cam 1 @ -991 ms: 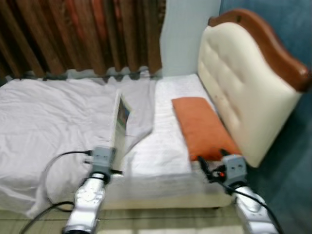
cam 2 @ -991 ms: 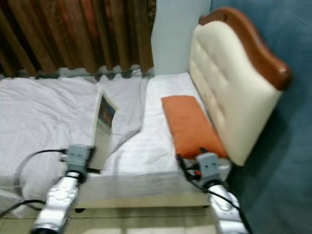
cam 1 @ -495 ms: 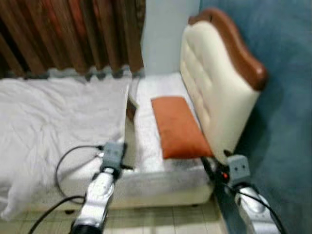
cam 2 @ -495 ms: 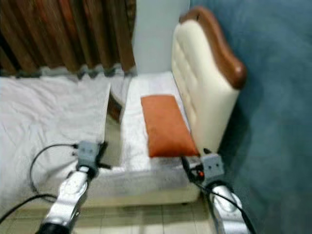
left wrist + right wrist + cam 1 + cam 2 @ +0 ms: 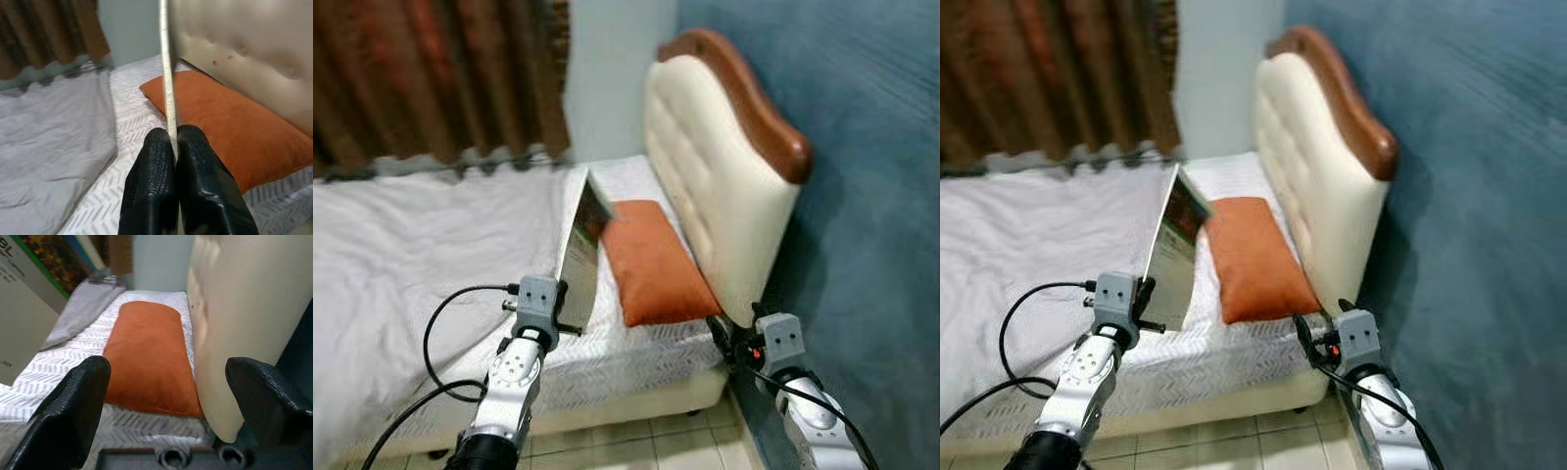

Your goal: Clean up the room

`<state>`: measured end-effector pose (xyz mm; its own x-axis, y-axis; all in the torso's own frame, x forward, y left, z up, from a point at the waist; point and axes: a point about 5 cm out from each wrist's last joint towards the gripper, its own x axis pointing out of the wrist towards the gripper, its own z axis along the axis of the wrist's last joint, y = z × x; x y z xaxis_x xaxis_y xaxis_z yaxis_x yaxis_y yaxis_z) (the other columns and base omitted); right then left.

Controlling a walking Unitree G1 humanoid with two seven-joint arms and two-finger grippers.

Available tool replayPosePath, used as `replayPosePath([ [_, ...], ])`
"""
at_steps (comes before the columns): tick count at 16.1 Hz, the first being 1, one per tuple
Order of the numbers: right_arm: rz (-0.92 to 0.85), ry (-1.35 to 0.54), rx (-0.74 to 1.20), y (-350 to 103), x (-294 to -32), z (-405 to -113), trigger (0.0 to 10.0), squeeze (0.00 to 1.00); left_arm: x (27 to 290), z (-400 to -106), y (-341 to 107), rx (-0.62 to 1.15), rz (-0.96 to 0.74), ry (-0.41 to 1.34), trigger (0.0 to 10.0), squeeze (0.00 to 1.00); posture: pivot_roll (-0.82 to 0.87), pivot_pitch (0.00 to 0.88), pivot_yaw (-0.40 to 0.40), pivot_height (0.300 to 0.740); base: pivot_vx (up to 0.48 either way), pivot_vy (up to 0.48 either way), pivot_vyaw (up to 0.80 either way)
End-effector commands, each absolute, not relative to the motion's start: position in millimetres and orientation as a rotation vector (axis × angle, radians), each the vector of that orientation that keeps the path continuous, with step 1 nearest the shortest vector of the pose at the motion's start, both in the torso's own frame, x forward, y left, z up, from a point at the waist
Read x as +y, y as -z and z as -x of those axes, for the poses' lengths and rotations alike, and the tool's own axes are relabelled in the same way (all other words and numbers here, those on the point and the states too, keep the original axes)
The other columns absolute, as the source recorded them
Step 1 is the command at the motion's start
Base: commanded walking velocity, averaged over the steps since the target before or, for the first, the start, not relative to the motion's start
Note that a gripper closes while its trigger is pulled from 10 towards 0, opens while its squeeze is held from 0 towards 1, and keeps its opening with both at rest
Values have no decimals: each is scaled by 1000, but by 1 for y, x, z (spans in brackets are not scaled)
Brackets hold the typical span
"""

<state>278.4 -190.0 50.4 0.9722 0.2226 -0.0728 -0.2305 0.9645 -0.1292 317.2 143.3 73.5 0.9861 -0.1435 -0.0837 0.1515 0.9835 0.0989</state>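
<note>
The left tool (image 5: 172, 161) has its two black fingers pressed together on the bottom edge of a thin book (image 5: 1173, 257). It holds the book up on its edge over the bed (image 5: 636, 352), near the corner by the headboard (image 5: 705, 176), just beside the orange pillow (image 5: 651, 264). The right tool (image 5: 171, 396) is spread wide and holds nothing, low by the headboard. The step looks like carrying the book away. Next, the robot needs a place to put it down.
</note>
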Motion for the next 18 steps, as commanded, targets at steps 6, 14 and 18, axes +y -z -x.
replayPosePath([
  [6, 128, -252, 54, -52, -187, -278, 10000, 0, 145, -324, -89, -1, -102, 124, 10000, 0, -40, 0, 36, 740, 433, 0, 0],
  [14, 87, -308, 58, -50, -179, -275, 10000, 0, 128, -335, -102, -38, -103, 197, 10000, 0, -44, 0, 40, 740, 437, 0, 0],
  [18, 86, -321, 66, -50, -180, -270, 10000, 0, 125, -344, -124, -107, -32, 177, 10000, 0, -59, 0, 34, 740, 341, 0, 0],
])
